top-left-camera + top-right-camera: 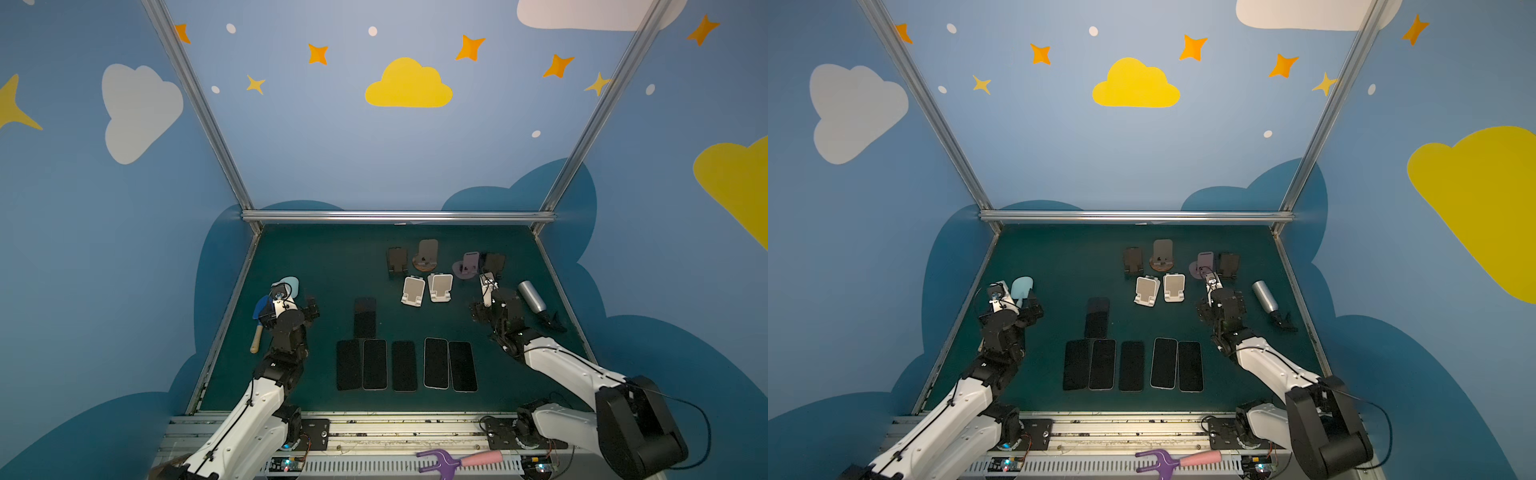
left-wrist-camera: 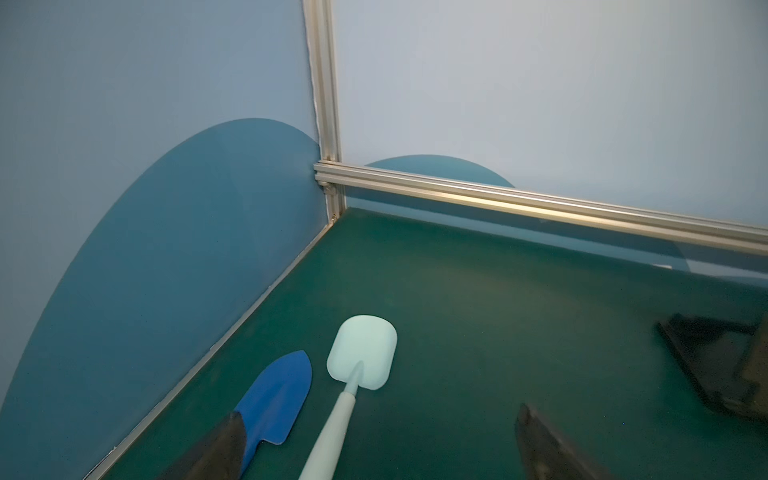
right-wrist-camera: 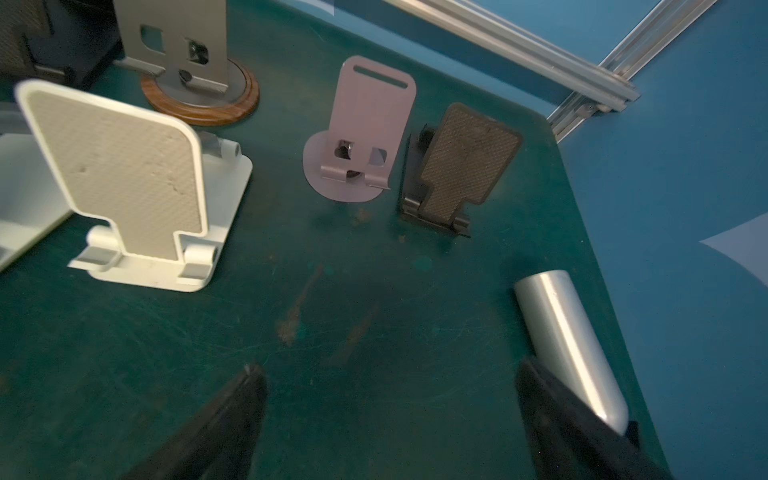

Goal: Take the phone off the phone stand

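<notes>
no phone sits in any stand as far as i can tell, so my read is the job's basically done and what's left is backing off clean. the right gripper (image 3: 386,370) hangs with jaws wide apart, holding nothing, near the white stand (image 3: 137,183), pink stand (image 3: 365,133) and silver bottle (image 3: 569,340). i'd lift straight up before swinging away so nothing gets clipped. the left gripper (image 2: 378,415) is spread wide and empty too, over by the blue shovel (image 2: 278,395). the row of phones (image 1: 404,365) lies flat on the green mat (image 1: 311,257), five dark glossy slabs side by side, with a sixth phone (image 1: 365,317) just behind.
</notes>
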Robot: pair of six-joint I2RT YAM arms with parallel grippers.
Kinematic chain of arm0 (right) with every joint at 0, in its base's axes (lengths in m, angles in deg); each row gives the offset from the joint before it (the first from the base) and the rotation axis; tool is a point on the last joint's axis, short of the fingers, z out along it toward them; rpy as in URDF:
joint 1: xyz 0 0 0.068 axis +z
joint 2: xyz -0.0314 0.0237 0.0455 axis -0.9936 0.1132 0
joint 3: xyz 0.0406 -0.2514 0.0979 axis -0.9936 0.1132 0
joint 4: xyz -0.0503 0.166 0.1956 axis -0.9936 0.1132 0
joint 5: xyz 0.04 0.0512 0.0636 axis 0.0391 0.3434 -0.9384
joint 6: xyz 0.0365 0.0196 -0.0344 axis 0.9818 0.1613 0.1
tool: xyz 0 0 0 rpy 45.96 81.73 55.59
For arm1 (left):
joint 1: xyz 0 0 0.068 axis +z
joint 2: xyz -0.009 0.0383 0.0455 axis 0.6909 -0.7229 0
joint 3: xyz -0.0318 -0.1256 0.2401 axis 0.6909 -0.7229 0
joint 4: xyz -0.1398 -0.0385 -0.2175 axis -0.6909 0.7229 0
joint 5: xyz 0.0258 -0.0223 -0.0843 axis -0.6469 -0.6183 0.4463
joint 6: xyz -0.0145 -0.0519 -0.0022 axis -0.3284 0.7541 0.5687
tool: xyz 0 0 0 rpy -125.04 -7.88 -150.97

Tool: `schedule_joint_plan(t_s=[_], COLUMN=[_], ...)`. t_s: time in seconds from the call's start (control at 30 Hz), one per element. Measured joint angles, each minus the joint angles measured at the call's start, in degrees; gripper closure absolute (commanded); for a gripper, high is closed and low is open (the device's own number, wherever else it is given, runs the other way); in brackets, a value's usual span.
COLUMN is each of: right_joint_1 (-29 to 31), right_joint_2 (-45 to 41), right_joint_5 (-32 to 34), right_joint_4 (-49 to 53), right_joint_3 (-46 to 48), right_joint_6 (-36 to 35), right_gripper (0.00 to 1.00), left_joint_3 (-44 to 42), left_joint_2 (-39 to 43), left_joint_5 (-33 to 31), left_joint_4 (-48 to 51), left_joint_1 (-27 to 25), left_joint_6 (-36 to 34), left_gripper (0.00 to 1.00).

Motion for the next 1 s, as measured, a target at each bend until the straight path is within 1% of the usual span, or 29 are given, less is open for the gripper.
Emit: schedule_joint_plan(t_s=[0.1,0.17,0.2,0.3,0.37,0.47,0.57,0.67,0.87,1.0], right_joint_1=[-2.84,-5.35,-6.64,-10.75,-12.48,-13.68,-16.2,-17.7,-17.66,-17.66], right_joint_2=[2.99,4.31,4.76,6.51,8.96,11.34,11.87,11.87,11.87,11.87], right_joint_5=[-2.4,-4.13,-5.14,-7.89,-8.98,-10.45,-14.01,-15.52,-17.29,-17.49], right_joint_4=[-5.38,-7.8,-8.24,-11.76,-15.34,-12.85,-9.77,-9.01,-7.43,-7.08], right_joint_3=[1.9,2.84,2.86,3.02,3.28,1.44,-1.77,-3.48,-3.54,-3.54], right_joint_6=[0.98,2.29,3.26,5.95,6.78,9.27,11.69,13.31,14.29,14.69], right_gripper=[0.07,0.06,0.06,0.06,0.06,0.06,0.06,0.06,0.06,0.06], left_joint_3=[-3.48,-4.31,-4.04,-1.14,2.54,6.69,7.74,7.98,8.13,8.13], left_joint_2=[-7.43,-15.69,-19.06,-28.11,-34.16,-39.78,-40.33,-40.33,-40.35,-40.35], left_joint_5=[3.93,7.56,8.7,12.76,15.61,20.09,22.62,23.87,24.52,24.63], left_joint_4=[-7.39,-11.87,-13.42,-16.41,-18.97,-20.85,-20.61,-20.55,-20.31,-20.33], left_joint_1=[5.31,9.81,11.02,13.11,13.94,14.16,13.86,13.84,12.07,11.87], left_joint_6=[0.87,2.27,2.67,3.63,4.13,3.34,2.67,2.05,0.35,0.02], left_gripper=[0.0,0.0,0.0,0.0,0.0,0.0,0.0,0.0,0.0,0.0])
